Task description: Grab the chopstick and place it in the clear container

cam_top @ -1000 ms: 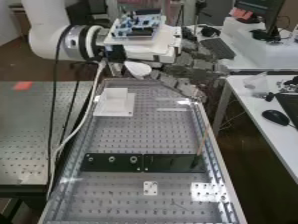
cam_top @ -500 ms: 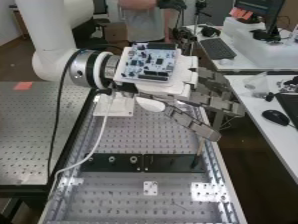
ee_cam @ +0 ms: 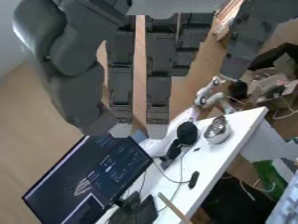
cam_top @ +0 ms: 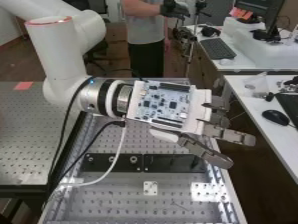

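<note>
Hand (cam_top: 225, 134): wide, fingers straight, over your surface's (cam_top: 110, 200) right edge.
Chopstick (ee_cam: 174, 209): tan, apart from your fingers.
Black plate (cam_top: 169, 162): flat on surface, left of fingertips.

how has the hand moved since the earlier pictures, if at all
Yes: in the high view the hand has moved down the picture, closer to the fixed dark strip than before.
</note>
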